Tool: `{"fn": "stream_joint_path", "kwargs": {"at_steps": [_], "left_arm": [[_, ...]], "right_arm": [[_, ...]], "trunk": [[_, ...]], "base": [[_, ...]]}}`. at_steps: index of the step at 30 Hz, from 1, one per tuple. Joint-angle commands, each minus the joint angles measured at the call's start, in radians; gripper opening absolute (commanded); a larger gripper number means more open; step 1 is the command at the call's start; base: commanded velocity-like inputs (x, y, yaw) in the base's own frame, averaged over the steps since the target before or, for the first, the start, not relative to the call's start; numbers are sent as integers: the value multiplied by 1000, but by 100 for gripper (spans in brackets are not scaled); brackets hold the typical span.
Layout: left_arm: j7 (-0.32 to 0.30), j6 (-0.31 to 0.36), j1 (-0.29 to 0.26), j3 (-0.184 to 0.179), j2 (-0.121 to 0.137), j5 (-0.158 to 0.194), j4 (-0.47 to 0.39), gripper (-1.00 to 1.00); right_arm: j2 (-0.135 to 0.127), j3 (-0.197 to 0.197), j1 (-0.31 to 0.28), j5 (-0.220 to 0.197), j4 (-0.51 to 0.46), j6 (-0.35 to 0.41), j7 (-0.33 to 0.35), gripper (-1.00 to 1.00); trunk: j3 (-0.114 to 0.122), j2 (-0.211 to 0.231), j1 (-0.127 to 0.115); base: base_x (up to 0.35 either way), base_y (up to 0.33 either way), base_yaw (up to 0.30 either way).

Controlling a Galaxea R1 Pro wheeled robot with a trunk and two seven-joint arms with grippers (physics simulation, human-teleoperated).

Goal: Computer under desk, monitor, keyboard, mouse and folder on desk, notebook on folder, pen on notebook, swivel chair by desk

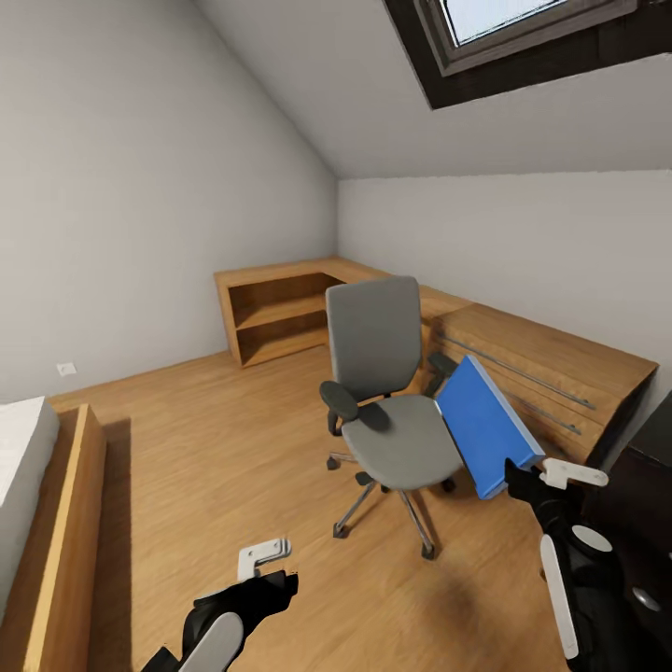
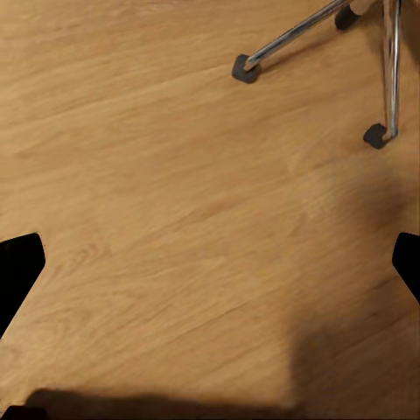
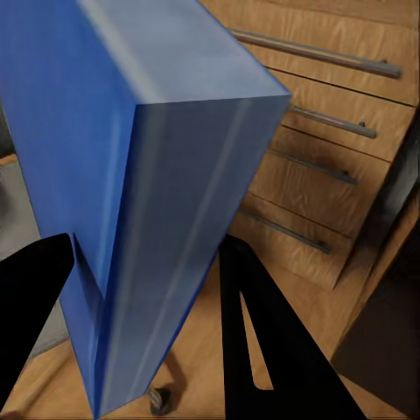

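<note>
Folder (image 1: 483, 425): blue, flat, tilted, held in the air right of centre in the head view, just beside the chair seat; its edge fills the right wrist view (image 3: 157, 201).
Right gripper (image 1: 534, 478): closed on the folder's lower corner.
Left gripper (image 1: 269, 567): lower centre, over bare floor (image 1: 215, 467), fingers apart, nothing between them.
Swivel chair (image 1: 387, 392): centre frame, seat bare.
Desk (image 1: 644, 485): black, at right edge.
Drawer chest (image 1: 551, 373): light wood, behind the folder.
Risk: the corner grip looks thin, so the folder may pivot or slip; a swing toward the desk may clip the chest.
</note>
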Motion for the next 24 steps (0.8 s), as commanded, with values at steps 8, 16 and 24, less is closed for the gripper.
{"fn": "stream_joint_path", "kwargs": {"at_steps": [8, 16, 24], "left_arm": [[4, 1, -1, 7, 1, 7, 34, 100], [4, 1, -1, 0, -1, 9, 53, 100], [3, 0, -1, -2, -3, 9, 90, 100]], "right_arm": [[7, -4, 0, -41, -20, 19, -1, -100], [7, -32, 0, -82, -20, 18, 0, -100], [4, -154, 0, -253, -20, 31, 0, -100]], "trunk": [[24, 56, -31], [49, 112, -62], [74, 168, -93]], "base": [[-173, 0, 0], [-1, 0, 0], [0, 0, -142]]}}
